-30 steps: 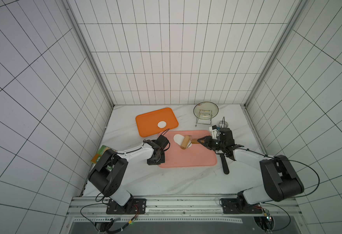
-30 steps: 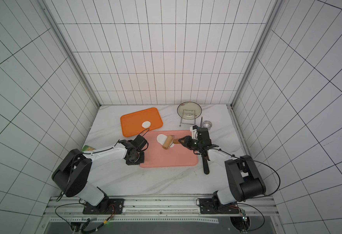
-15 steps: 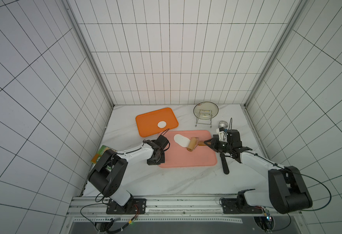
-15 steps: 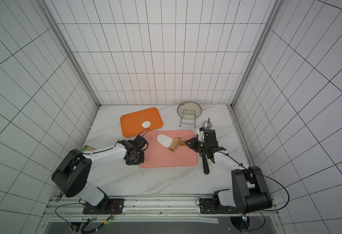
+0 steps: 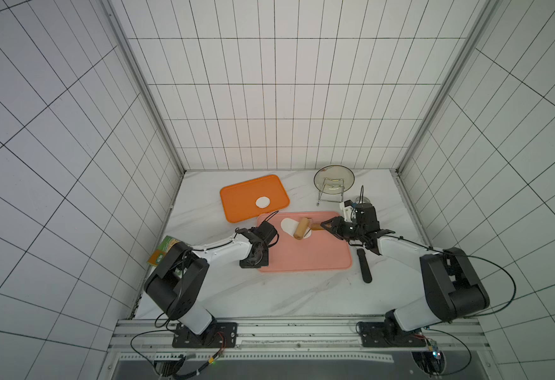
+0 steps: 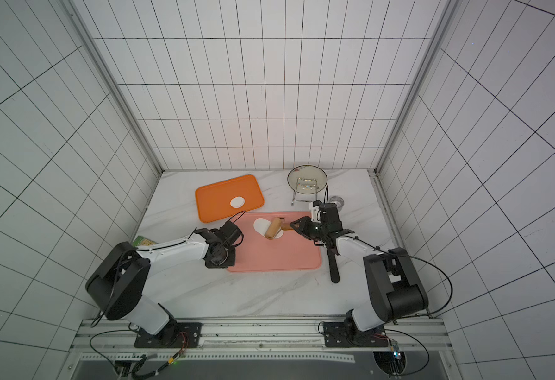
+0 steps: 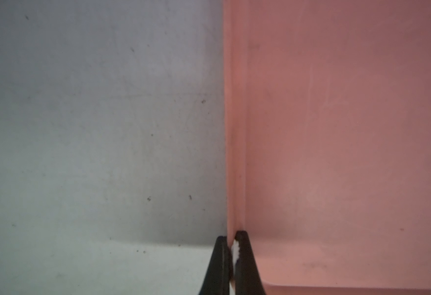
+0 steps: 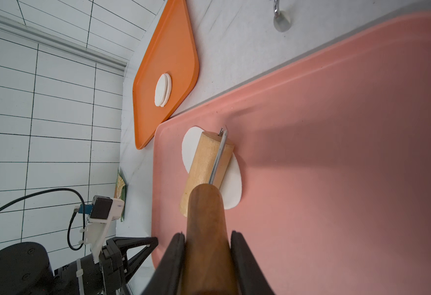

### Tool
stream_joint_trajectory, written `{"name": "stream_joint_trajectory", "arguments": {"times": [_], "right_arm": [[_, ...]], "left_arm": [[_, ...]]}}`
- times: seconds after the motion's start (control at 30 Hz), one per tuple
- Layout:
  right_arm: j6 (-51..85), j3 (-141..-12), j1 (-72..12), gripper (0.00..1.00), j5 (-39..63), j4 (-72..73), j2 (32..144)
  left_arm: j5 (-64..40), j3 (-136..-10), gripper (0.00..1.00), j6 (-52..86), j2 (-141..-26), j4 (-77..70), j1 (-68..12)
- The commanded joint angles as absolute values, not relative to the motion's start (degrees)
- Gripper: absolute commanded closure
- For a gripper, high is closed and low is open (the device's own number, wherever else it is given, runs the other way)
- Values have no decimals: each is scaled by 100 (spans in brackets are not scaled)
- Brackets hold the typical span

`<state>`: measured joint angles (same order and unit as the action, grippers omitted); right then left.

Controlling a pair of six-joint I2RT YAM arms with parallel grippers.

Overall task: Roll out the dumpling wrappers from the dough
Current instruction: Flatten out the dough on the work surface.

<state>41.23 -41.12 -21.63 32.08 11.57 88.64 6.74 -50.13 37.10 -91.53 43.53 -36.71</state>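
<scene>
In both top views a marble table [image 5: 269,296] fills the lower centre. An orange tray [image 5: 243,197] lies at its far side, a pink tray [image 5: 309,256] just in front. Right of the orange tray, a glass lid [image 5: 333,177] leans in a wire rack [image 5: 330,195]. A black tool [image 5: 364,268] lies right of the pink tray. A green packet [image 5: 163,251] sits at the table's left edge.

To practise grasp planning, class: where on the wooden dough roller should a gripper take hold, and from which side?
The dark handle, approached from its free end with jaws on its two sides, as the right gripper holds it. It juts out from the pale barrel, which lies across the dough on the pink board and must turn freely.
</scene>
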Motion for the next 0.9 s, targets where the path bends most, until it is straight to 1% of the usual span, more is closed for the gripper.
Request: {"name": "stream_joint_trajectory", "arguments": {"times": [0.0,0.87], "right_arm": [[3897,-3774,-2256,100,1603,-473,9553],[4053,-4830,-2918,100,1608,-430,10908]], "left_arm": [[677,-4777,100,3718,-9557,4030,-3698],[642,-4742,100,3713,-9602,3919,-3706]]}}
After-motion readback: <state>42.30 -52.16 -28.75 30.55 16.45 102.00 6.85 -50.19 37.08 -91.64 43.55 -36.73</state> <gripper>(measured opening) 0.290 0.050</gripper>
